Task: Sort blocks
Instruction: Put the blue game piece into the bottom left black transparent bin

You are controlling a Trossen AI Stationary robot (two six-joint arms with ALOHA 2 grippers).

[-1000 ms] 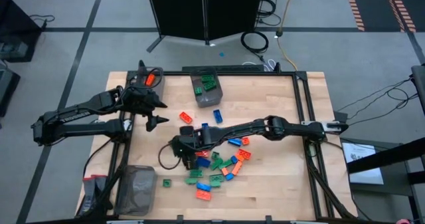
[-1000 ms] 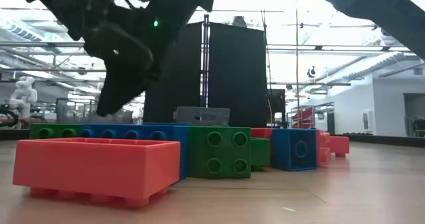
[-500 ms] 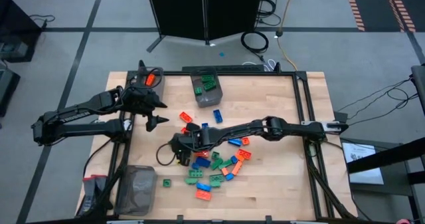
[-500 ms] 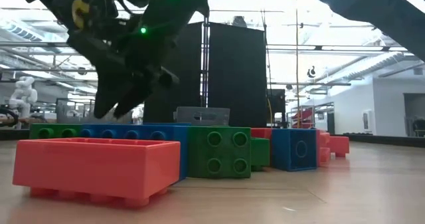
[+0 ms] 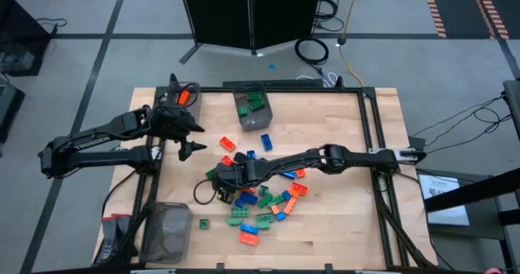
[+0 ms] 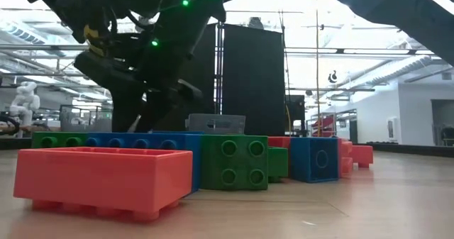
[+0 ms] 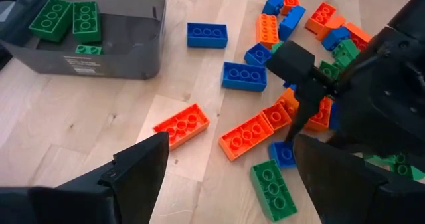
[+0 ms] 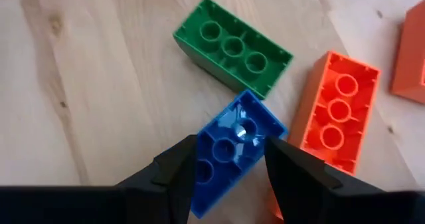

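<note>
Orange, green and blue blocks point(image 5: 264, 201) lie loose in a pile on the middle of the wooden table. My right gripper point(image 8: 230, 144) is low over the pile's left end, open and pointing steeply down. Its fingers stand on either side of a blue block point(image 8: 236, 134) that shows its hollow underside and lies askew to them. Just beyond it lie a green block point(image 8: 232, 48) and an orange block point(image 8: 335, 111). My left gripper point(image 7: 229, 184) hangs open above the table's far left part, holding nothing. My right gripper comes at the blue block from above, slanting, with one finger point(image 8: 179, 167) at each long side point(image 8: 206, 141). The block is not square to the fingers. I cannot tell whether the fingers touch it.
A dark bin point(image 5: 252, 110) with green blocks stands at the far edge, and a bin point(image 5: 185, 95) with orange blocks at the far left corner. Another dark bin point(image 5: 166, 232) stands at the near left. A long orange block point(image 6: 103, 179) lies nearest the low camera.
My right gripper has rolled about its own pointing line and sunk a little onto the left end of the pile. Its fingers now come down behind the blue blocks in the low view. The blocks have stayed where they were.
</note>
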